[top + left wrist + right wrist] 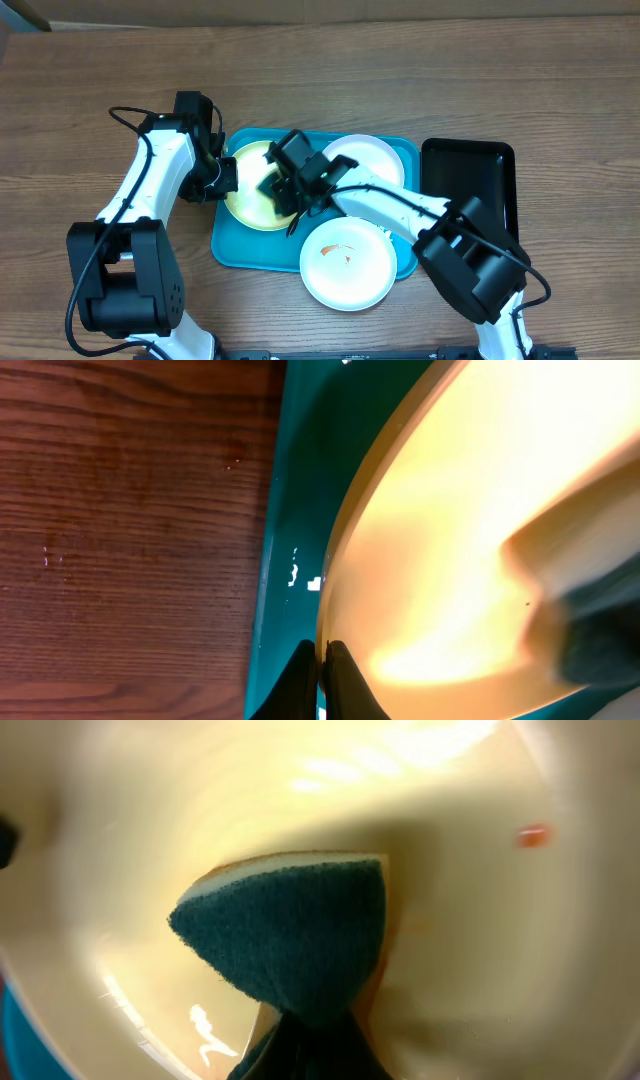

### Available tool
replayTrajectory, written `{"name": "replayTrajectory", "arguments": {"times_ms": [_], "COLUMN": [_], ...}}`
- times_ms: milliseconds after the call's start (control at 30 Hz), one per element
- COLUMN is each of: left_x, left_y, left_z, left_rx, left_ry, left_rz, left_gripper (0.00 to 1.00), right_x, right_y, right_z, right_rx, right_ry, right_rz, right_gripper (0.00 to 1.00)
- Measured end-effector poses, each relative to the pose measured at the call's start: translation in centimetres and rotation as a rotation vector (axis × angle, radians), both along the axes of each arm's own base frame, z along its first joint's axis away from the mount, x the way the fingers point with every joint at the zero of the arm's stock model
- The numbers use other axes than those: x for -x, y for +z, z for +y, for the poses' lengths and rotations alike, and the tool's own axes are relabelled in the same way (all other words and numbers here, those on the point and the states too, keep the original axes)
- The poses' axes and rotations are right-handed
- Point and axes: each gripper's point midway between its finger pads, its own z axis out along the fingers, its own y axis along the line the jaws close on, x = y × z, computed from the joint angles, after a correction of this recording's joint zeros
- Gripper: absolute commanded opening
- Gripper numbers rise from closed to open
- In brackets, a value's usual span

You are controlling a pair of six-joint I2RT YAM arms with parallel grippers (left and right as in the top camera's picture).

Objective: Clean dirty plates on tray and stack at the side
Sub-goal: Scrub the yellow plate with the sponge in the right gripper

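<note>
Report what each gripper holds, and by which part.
Left gripper pinches the pale yellow-green round plate by its rim. Right gripper grips the teal-faced sponge by the end nearest its wrist camera.

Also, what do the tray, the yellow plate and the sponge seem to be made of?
Tray: likely plastic, glossy turquoise; small bright glints show on it.
Yellow plate: smooth and slightly shiny with soft reflections, perhaps plastic or glazed ceramic; the look leaves it open.
Sponge: soft pale foam under a dark teal, rough fibrous scouring layer.

Wooden table (90, 80) (brown, grained)
</note>
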Motion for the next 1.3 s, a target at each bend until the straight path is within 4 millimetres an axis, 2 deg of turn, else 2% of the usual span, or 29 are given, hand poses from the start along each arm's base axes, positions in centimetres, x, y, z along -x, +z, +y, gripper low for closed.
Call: {"name": "replayTrajectory", "arguments": {"times_ms": [167,433,667,867,1100,1300], "left_x": [0.1,0.4,0.4,0.4,0.4,0.5], "left_y": [0.0,0.0,0.0,0.0,0.0,0.0], "left_z": [0.1,0.3,0.3,0.4,0.3,0.1], "left_rx": [-0.006,-0.017,-0.02,-0.02,-0.02,-0.019], "left_ry": [0.0,-0.001,-0.001,-0.001,-0.001,-0.007], "left_rz": [0.004,0.016,0.018,0.018,0.018,0.019], "left_gripper": [0.04,0.04,0.04,0.04,0.04,0.04], "right_x": [-1.7,-4.4,-5.6,-5.7,-4.2,-3.5], "right_y": [0.2,2.7,2.7,2.4,-0.2,-0.5], "right_z": [-1.2,1.0,0.1,-0.2,-1.6,-2.1], "right_rx": [0.002,-0.081,-0.029,-0.005,0.043,0.069], "right_ry": [-0.043,-0.053,-0.089,-0.074,-0.06,-0.055], "right_rz": [-0.012,-0.126,-0.189,-0.205,-0.165,-0.138], "right_gripper": [0.04,0.04,0.04,0.04,0.04,0.04]}}
